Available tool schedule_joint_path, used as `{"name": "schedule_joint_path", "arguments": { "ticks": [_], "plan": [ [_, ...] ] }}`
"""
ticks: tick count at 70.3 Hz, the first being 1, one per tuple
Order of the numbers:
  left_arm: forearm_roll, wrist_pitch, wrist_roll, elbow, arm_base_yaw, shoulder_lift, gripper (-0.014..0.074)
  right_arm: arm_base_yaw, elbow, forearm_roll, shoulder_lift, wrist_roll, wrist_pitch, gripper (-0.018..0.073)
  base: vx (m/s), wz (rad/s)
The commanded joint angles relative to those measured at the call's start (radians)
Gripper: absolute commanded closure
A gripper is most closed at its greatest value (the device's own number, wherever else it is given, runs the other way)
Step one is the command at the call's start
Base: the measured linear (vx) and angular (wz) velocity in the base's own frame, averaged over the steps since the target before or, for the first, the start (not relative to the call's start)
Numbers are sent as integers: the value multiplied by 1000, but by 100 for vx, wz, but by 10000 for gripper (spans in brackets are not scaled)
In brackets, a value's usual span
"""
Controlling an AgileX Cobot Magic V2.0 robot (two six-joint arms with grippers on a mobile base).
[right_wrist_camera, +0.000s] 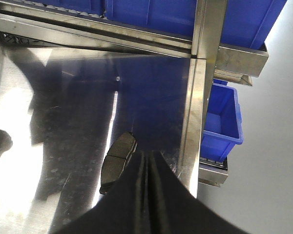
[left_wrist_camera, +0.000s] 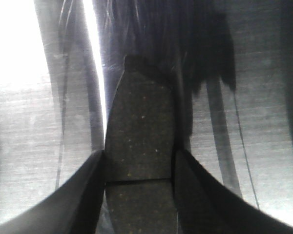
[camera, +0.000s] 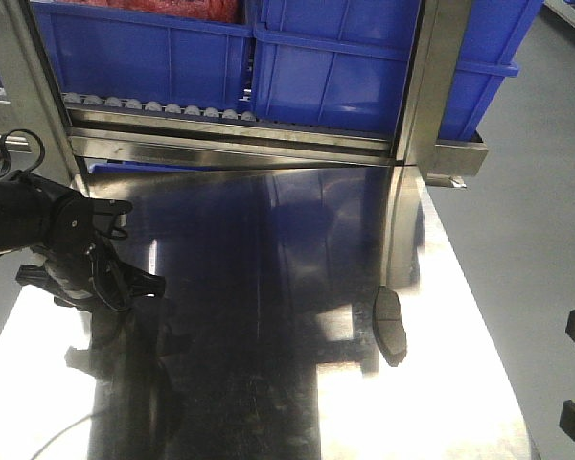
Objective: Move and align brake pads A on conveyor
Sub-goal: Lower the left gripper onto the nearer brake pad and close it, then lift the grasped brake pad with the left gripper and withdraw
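L end effector (left_wrist_camera: 139,163): closed onto the gripped brake pad (left_wrist_camera: 139,122). Both fingers (left_wrist_camera: 73,204) are pressed against the pad's long edges, approx. level with the groove across its middle. The pad is seen lengthwise, pointing away from the wrist cam, above the steel tabletop (left_wrist_camera: 29,146). Lifted or resting: cannot be told.

R end effector (right_wrist_camera: 147,163): fingers fully closed against each other, nothing held.

Loose brake pad (camera: 390,324) is laid flat on the tabletop, right-hand side, near the upright steel post (right_wrist_camera: 200,97). In the right wrist view it is located just left of the closed fingertips; they are not touching it. The two pads are well apart.

Blue bins (camera: 335,57) are seen on the rollers behind the tabletop.
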Motion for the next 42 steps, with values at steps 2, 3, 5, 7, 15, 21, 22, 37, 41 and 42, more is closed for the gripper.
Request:
{"name": "schedule_joint_path", "arguments": {
  "ticks": [2, 3, 5, 7, 15, 21, 22, 37, 41, 42],
  "plan": [
    [-1, 7, -3, -19, -1, -38, 457, -2, -26, -2, 3, -8, -74, 566, 0, 0],
    [-1, 7, -3, -19, -1, -39, 461, -2, -26, -2, 3, -8, -74, 566, 0, 0],
    [-1, 6, -3, -19, -1, -40, 465, -2, -26, -2, 3, -8, -74, 566, 0, 0],
    [-1, 5, -3, -19, -1, -42, 469, -2, -26, -2, 3, -8, -74, 566, 0, 0],
    [-1, 0, -3, -14, -2, -68, 471, -2, -26, -2, 3, -8, -74, 566, 0, 0],
    [0, -38, -3, 19, -2, -114, 470, -2, -26, -2, 3, -8, -74, 566, 0, 0],
    [0, -48, -3, 26, -2, -123, 470, -2, -26, -2, 3, -8, -74, 566, 0, 0],
    [0, -166, -1, 162, -2, -298, 470, -2, -26, -2, 3, -8, -74, 566, 0, 0],
    [0, -189, -1, 199, -2, -351, 470, -2, -26, -2, 3, -8, -74, 566, 0, 0],
    [0, -194, -1, 209, -2, -365, 470, -2, -26, -2, 3, -8, -74, 566, 0, 0]
  ]
}}
